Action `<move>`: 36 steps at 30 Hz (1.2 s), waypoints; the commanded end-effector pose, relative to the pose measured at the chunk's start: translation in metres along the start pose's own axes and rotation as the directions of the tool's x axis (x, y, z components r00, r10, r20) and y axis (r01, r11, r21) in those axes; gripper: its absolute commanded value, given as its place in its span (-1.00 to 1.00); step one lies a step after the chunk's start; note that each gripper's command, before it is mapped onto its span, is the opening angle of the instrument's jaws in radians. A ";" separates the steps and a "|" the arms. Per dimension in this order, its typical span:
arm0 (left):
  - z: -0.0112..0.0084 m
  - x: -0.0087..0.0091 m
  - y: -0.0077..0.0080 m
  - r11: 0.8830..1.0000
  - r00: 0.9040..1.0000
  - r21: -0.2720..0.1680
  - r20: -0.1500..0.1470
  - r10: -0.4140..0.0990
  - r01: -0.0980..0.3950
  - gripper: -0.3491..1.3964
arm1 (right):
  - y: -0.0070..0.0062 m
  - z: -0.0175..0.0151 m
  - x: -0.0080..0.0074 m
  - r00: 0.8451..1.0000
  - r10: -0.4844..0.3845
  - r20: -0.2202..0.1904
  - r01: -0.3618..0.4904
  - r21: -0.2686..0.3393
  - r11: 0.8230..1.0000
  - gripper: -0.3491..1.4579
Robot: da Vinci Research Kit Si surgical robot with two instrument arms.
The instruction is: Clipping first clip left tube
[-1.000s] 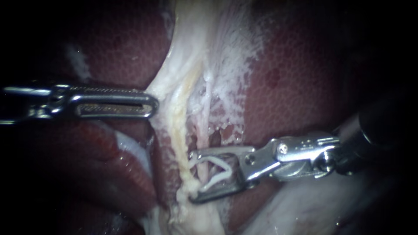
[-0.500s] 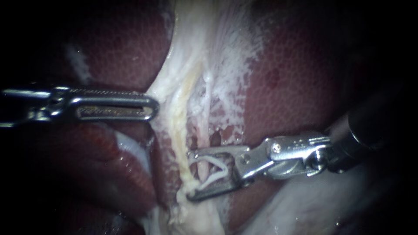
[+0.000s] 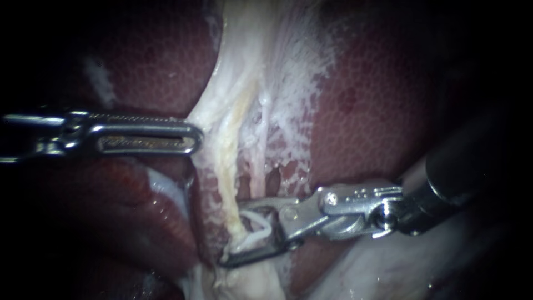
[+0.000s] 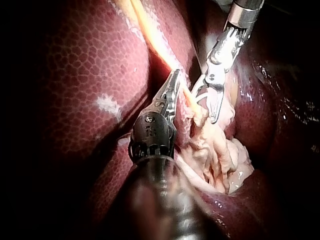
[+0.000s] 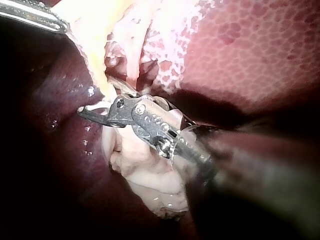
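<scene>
A yellowish left tube (image 3: pixel 226 166) runs down through pale tissue, with a thinner tube (image 3: pixel 260 166) to its right. My right instrument (image 3: pixel 233 236) comes in from the right. Its jaws stand apart with a white clip (image 3: pixel 260 230) seated between them, and they straddle the lower end of the left tube. In the right wrist view these jaws (image 5: pixel 95 102) sit against the pale tissue. My left instrument (image 3: pixel 191 136) lies level at the left, shut on the edge of the pale tissue sheet (image 3: pixel 211 111) and pulling it taut. In the left wrist view its jaws (image 4: pixel 175 80) lie together beside the tube.
Dark red liver (image 3: pixel 377 100) lies on both sides of the pale tissue. A glossy pale fold (image 3: pixel 388 266) sits under the right instrument's shaft. A lump of loose pale tissue (image 4: pixel 220 155) hangs below the tubes in the left wrist view.
My right instrument has slid left and slightly down, so its jaws with the clip now reach further across the left tube. The left instrument has stayed in place.
</scene>
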 end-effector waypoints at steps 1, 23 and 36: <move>0.0000 0.0000 0.0000 1.000 1.000 0.000 0.000 0.000 0.000 -1.00 | 0.0000 0.0001 0.0001 1.000 -0.005 0.004 0.005 0.015 1.000 -0.02; 0.0004 0.0000 -0.0002 1.000 1.000 0.000 0.000 -0.001 0.001 -1.00 | 0.0022 0.0016 0.0008 1.000 -0.016 0.005 0.016 0.011 1.000 -0.18; 0.0004 0.0001 -0.0002 1.000 1.000 0.000 0.000 0.000 0.000 -1.00 | 0.0021 0.0013 0.0007 1.000 -0.017 0.005 0.016 0.013 1.000 -0.39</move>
